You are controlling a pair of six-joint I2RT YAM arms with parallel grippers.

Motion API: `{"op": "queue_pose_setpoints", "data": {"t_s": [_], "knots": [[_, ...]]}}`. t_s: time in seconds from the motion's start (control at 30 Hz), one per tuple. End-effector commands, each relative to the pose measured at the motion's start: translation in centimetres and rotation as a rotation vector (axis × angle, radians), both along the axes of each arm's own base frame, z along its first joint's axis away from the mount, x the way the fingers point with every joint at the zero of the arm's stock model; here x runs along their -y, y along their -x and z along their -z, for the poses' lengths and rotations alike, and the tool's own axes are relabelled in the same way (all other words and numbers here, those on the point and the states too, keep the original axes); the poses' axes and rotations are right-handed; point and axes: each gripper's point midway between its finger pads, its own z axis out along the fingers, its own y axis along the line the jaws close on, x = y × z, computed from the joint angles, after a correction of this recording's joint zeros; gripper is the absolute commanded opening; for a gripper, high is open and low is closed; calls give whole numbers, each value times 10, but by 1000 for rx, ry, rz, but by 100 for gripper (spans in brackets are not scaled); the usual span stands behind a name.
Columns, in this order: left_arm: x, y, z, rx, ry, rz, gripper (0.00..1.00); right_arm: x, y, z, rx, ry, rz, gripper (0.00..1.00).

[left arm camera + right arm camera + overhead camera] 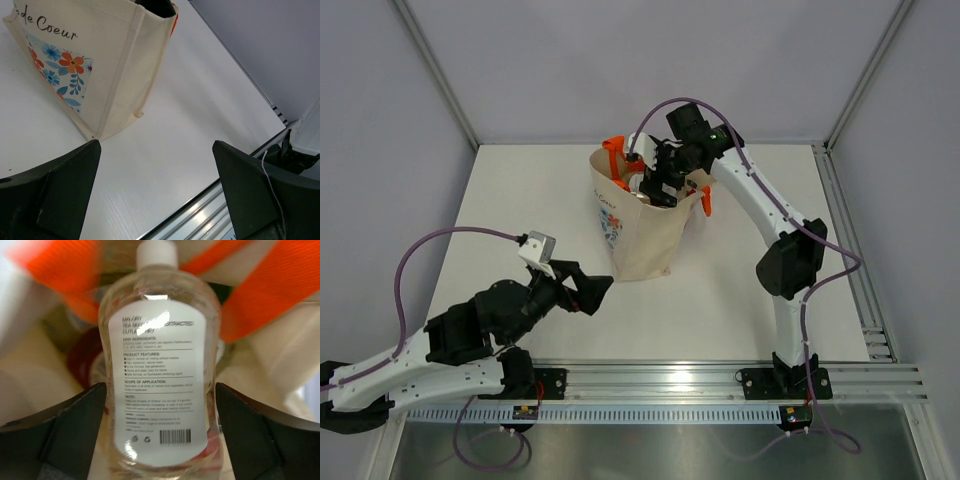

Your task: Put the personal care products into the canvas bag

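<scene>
The canvas bag (642, 238) stands upright mid-table, beige with orange handles (613, 155). My right gripper (657, 186) hangs over its open mouth, open around a clear bottle with a white label and pale cap (160, 365), cap pointing down into the bag. In the right wrist view my gripper (161, 386) is open around the bottle's lower body, with the orange handles (272, 285) and a red item (82, 360) inside the bag behind it. My left gripper (601, 291) is open and empty, high, just left of the bag's near corner (115, 60). Other products are hidden.
The bag's floral print (60, 70) faces my left gripper (156, 142). A metal rail (700, 380) runs along the table's near edge and also shows in the left wrist view (200, 215). Grey walls enclose the white table (520, 200).
</scene>
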Motion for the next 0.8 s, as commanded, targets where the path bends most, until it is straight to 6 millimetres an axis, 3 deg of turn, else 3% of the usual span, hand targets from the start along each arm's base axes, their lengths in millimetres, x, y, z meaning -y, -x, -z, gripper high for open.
{"op": "queue_pose_setpoints", "data": {"t_s": [0.0, 0.1, 0.2, 0.3, 0.33, 0.4, 0.43, 0.47, 0.5, 0.53, 0.57, 0.6, 0.63, 0.67, 0.7, 0.73, 0.77], "knots": [[3, -4, -19, 40, 85, -15, 99, -13, 62, -52, -140, -171, -11, 100], [1, -3, -21, 39, 93, -14, 99, -6, 56, -65, -128, -205, 81, 100], [-2, -1, -20, 20, 105, -18, 99, -3, 50, -97, -106, -281, 159, 99], [-10, 1, -17, -5, 118, -39, 99, 13, 36, -137, -54, -358, 285, 100], [-14, -1, -15, -18, 128, -65, 99, 31, 22, -150, -48, -404, 397, 99], [-23, -2, -8, -37, 109, -97, 99, 59, 13, -172, -42, -488, 532, 100], [-28, -2, -7, -49, 125, -117, 99, 74, 5, -163, -76, -510, 614, 99], [-35, -4, -4, -52, 117, -150, 99, 106, 3, -172, -114, -577, 733, 100], [-41, -4, 1, -59, 96, -166, 99, 121, 3, -168, -145, -593, 774, 100], [-48, -5, 1, -61, 109, -197, 99, 129, 12, -149, -245, -586, 786, 99], [-54, -5, 6, -68, 94, -212, 99, 161, 18, -154, -234, -606, 847, 99], [-57, -5, 8, -72, 92, -224, 99, 177, 21, -130, -262, -589, 907, 100], [-60, -6, 9, -74, 95, -237, 99, 194, 24, -127, -227, -593, 957, 99], [-65, -6, 9, -72, 96, -247, 99, 217, 42, -148, -117, -620, 1007, 100], [-66, -5, 9, -71, 97, -249, 99, 232, 49, -151, -39, -614, 1058, 99], [-67, -5, 9, -70, 95, -250, 99, 260, 48, -131, 51, -560, 1201, 100], [-68, -5, 10, -71, 87, -251, 99, 277, 71, -153, 171, -593, 1256, 100]]}}
